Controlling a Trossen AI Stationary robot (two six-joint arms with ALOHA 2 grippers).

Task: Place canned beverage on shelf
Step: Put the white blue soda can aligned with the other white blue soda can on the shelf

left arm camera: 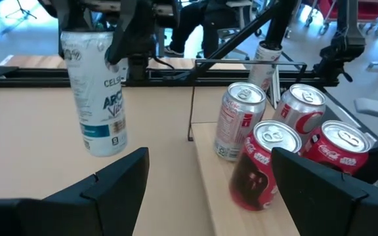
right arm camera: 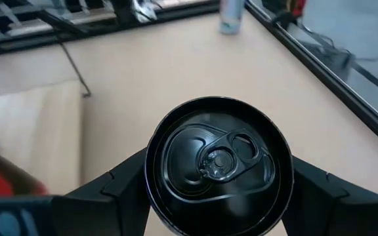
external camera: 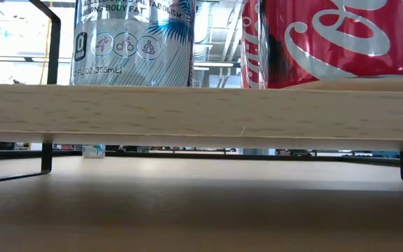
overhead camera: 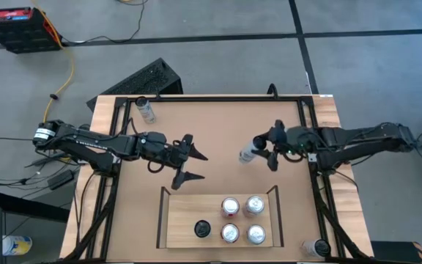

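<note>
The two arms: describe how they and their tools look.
Both arms are dark, slim and jointed, with black cables trailing along them. The left tool ends in two pointed black fingers, broad and angular up close. The right tool looks the same black; pale labels mark the left arm's base.

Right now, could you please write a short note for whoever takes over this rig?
Right gripper: shut on a slim white can, at mid-table, short of the shelf.
Left gripper: open, empty, opposite it.
Done: five cans stand on the shelf; its end toward the left arm is mostly bare.
Left: set the held can there.
</note>
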